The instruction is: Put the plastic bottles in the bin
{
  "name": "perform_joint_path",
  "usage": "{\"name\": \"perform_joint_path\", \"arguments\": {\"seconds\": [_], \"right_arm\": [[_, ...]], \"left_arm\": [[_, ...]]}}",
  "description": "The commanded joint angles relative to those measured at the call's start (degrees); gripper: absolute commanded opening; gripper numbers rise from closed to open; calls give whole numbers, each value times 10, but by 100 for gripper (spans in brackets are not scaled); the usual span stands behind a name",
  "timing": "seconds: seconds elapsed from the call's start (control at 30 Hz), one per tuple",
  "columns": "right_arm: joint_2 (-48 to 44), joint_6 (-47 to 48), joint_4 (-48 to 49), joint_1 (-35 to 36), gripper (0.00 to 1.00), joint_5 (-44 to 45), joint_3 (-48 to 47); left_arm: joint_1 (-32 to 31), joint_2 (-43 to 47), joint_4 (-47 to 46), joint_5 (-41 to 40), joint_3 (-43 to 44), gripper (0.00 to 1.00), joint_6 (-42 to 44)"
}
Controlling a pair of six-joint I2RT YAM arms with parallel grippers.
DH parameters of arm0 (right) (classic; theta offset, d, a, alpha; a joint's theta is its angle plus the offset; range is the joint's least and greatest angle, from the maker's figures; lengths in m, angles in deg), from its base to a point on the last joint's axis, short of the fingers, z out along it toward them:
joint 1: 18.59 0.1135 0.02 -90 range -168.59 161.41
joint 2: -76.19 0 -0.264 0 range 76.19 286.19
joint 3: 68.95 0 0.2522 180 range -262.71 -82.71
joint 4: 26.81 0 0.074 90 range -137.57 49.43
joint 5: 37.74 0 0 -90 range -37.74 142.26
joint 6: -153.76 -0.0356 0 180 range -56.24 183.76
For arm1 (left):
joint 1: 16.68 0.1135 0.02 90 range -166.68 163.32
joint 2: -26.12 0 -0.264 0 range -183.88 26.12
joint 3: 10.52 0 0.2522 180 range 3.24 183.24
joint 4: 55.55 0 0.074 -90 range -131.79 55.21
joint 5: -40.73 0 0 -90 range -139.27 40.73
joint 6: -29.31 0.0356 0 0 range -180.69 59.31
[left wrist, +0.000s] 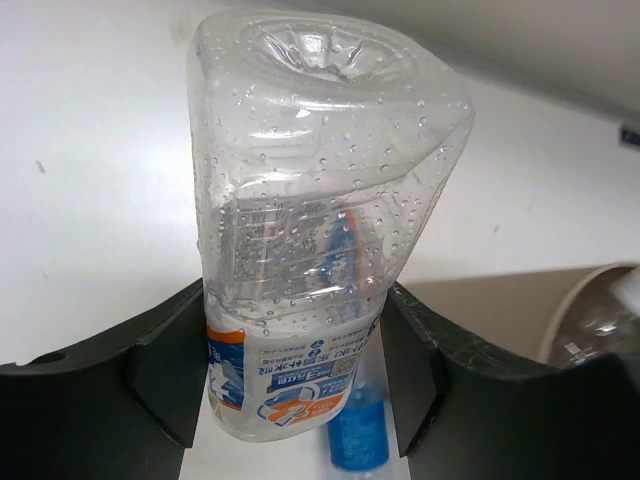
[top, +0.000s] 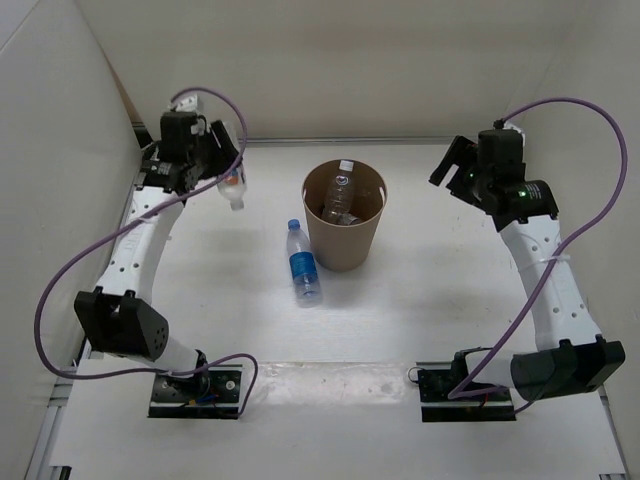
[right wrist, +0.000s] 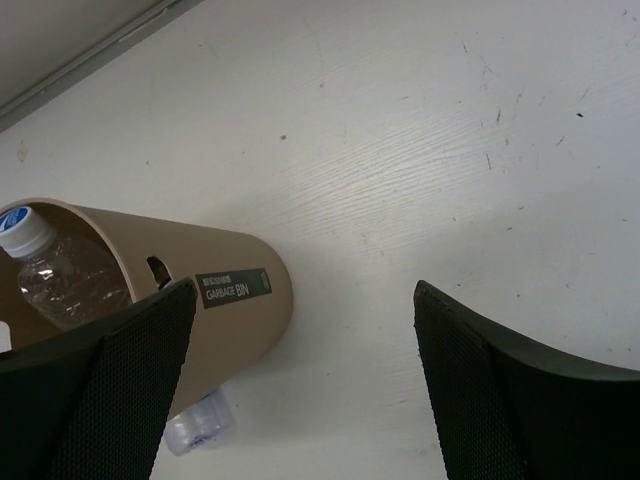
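Blurred blue-labelled bottle [left wrist: 358, 442] partly behind white-and-blue-labelled bottle [left wrist: 300, 250]

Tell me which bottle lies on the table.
The blue-labelled bottle, on its side beside the bin. The left gripper holds the white-labelled bottle; the clear one is binned.

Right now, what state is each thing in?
Left gripper: shut on the white-labelled bottle.
Right gripper: open, empty.
Blue-labelled bottle: lying on the table, beside the bin.
Bin: upright, open-topped.
Clear bottle: inside the bin.
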State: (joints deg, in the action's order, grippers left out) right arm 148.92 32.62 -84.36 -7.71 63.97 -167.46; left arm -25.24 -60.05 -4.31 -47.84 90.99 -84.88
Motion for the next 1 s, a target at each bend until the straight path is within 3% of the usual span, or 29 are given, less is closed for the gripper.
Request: {"name": "perform_joint_path", "arguments": {"seconds": [0.0,0.17,0.33,0.63,0.97], "right_arm": [[4,-18,-2,-10,90,-11,-19],[6,-33,-1,-29,90,-31,-14],[4,-45,-1,-48,90,-51,-11],[-2,-52,-7,-67,90,-73,-2],[-4,-50,-11,-71,90,-78,3]], "left_arm": [[0,6,-1,-23,83,55,45],[-12,-29,-29,31,222,55,33],[-80,-74,-71,88,298,59,80],[-197,-88,-96,111,250,59,65],[-219,-98,-124,126,185,60,30]]}}
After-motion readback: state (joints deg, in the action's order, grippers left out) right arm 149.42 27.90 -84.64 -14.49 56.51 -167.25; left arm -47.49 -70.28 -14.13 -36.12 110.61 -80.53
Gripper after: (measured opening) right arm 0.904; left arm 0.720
